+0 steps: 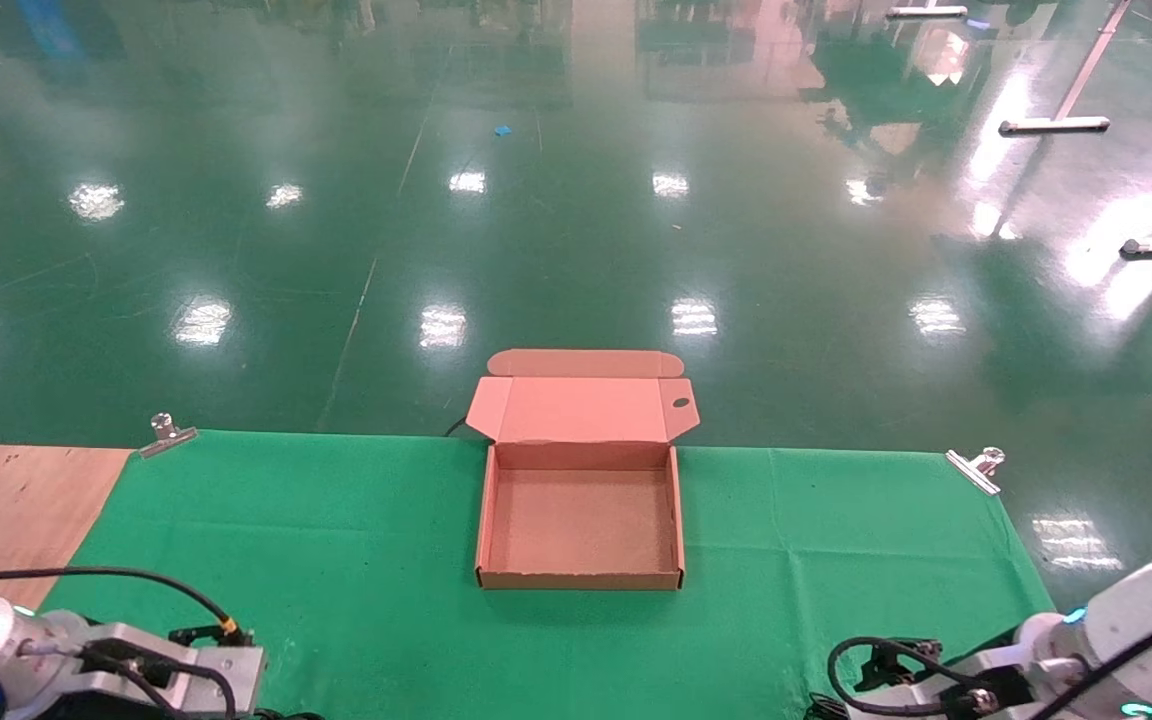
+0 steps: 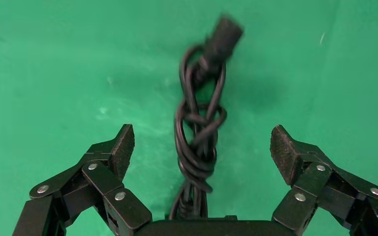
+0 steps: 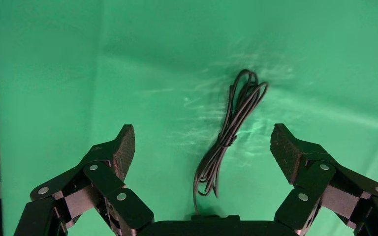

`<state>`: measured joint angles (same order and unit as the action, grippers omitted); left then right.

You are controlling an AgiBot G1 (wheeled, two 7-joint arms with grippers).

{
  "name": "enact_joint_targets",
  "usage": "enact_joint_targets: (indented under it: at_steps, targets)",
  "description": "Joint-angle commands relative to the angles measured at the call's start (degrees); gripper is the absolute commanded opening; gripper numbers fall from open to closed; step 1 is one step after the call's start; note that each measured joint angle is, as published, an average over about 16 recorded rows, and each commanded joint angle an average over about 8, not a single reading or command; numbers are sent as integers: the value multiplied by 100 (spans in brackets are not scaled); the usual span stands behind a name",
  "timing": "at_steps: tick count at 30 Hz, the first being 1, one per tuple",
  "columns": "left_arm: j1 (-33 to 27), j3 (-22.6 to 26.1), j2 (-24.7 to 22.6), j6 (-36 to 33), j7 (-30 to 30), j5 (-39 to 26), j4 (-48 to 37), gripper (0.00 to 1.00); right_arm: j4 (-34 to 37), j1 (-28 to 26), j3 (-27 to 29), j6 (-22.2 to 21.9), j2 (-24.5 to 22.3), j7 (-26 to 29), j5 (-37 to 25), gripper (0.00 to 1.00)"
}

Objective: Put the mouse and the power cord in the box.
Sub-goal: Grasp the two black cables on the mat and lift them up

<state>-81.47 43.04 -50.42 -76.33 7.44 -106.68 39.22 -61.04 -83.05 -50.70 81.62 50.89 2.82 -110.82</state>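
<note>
The box point(image 1: 581, 578) lies open in the middle of the green cloth, with nothing inside and its lid point(image 1: 581, 410) folded back over the table's far edge. The power cord point(image 2: 199, 132), a twisted black bundle ending in a chunky plug point(image 2: 225, 34), lies on the cloth under my left gripper point(image 2: 202, 142). That gripper is open, with a finger well clear on each side of the bundle. My right gripper point(image 3: 202, 142) is open over a thin tied black wire point(image 3: 231, 130). The mouse itself is hidden. Both arms sit low at the near edge, left point(image 1: 136, 670) and right point(image 1: 936, 680).
The green cloth point(image 1: 336, 540) covers most of the table and is held by metal clips at the far left point(image 1: 168, 434) and far right point(image 1: 976, 468). Bare wood point(image 1: 6, 500) shows at the left. Glossy green floor lies beyond the far edge.
</note>
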Motion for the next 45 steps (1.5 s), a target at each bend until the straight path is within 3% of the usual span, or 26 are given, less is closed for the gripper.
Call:
enact_joint_targets:
  at_steps: [1,18,19,20,26,27,28,45]
  targets:
    - [-61,114,-154,131,130,-231,-227,100,320,9,-64,-126,128,-161,-130,100]
    - [-408,22,-565,488,1174,-97,-2095,100,2928,-273,-46,-1037,986,-1663,-124,100]
    - [-421,9,-572,495,1218,-76,-2174,100,3039,-287,-35,-1055,1014,-1746,-100,91]
    - [-433,-5,-578,500,1262,-53,-2251,93,3145,-302,-26,-1074,1038,-1825,-78,79]
    - [-521,-61,-628,536,1489,33,-2620,18,3678,-396,15,-1165,1141,-2224,5,4]
    - [-539,-67,-638,538,1525,42,-2667,5,3750,-415,20,-1176,1153,-2275,13,0]
    - [-559,-69,-650,540,1562,44,-2712,0,3820,-435,26,-1183,1166,-2326,23,0]
    - [-796,-96,-707,521,1991,84,-3250,0,4642,-682,81,-1244,1397,-2859,123,0]
